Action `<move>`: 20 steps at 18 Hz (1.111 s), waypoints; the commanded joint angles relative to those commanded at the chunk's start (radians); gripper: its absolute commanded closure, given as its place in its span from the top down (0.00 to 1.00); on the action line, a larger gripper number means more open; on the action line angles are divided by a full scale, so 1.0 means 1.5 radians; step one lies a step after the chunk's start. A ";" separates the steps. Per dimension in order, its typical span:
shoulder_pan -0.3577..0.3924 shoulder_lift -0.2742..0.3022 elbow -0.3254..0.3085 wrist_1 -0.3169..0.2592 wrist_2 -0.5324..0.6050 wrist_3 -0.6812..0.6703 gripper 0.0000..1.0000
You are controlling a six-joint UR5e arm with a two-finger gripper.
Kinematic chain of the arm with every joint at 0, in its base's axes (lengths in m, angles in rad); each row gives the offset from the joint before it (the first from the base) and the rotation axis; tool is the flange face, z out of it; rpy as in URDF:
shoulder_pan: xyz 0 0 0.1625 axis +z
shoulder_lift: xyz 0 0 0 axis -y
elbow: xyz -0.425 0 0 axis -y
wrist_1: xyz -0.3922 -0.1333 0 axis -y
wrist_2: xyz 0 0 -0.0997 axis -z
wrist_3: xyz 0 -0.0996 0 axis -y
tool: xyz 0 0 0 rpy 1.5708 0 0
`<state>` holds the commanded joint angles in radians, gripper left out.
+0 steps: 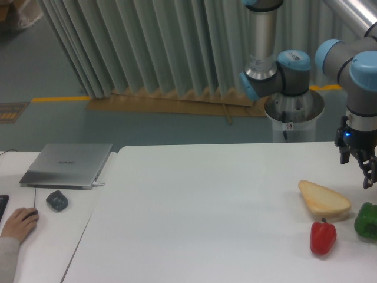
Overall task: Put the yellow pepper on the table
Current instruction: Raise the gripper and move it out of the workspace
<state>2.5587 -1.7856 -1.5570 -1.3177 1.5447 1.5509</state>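
No yellow pepper shows anywhere in the camera view; it is hidden or out of frame. The large white table point(206, 206) fills the middle and right. My gripper point(357, 171) hangs at the far right, high above the table's back right part, over a green pepper point(368, 221). Its two dark fingers stand apart with nothing visible between them. A red pepper point(323, 236) stands upright near the front right.
A wedge of bread point(324, 199) lies between the gripper and the red pepper. On the smaller desk at left are a closed laptop point(68, 165), a dark round object point(57, 201) and a person's hand on a mouse point(20, 221). The arm's pedestal point(293, 118) stands behind the table.
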 joint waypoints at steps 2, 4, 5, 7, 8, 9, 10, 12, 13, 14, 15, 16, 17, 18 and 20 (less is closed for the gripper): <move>0.000 0.000 0.000 0.000 -0.001 0.000 1.00; 0.003 0.000 0.001 -0.001 -0.007 0.001 1.00; 0.005 0.000 0.001 0.000 -0.006 0.001 1.00; 0.012 -0.003 0.009 0.004 -0.002 0.000 1.00; 0.021 -0.004 0.013 0.004 -0.001 0.000 1.00; 0.028 -0.007 0.014 0.004 -0.002 0.000 1.00; 0.036 -0.010 0.014 0.004 -0.002 0.001 1.00; 0.058 -0.017 0.022 0.005 -0.005 0.011 1.00; 0.060 -0.030 0.028 0.005 -0.005 0.018 1.00; 0.061 -0.036 0.031 0.005 -0.003 0.035 1.00; 0.072 -0.043 0.033 0.006 -0.003 0.071 1.00; 0.077 -0.048 0.033 0.006 -0.004 0.102 1.00; 0.085 -0.052 0.033 0.006 -0.006 0.139 1.00; 0.101 -0.053 0.033 0.006 -0.008 0.203 1.00; 0.116 -0.055 0.033 0.007 -0.007 0.292 1.00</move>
<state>2.7334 -1.8684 -1.5079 -1.3070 1.5340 1.9889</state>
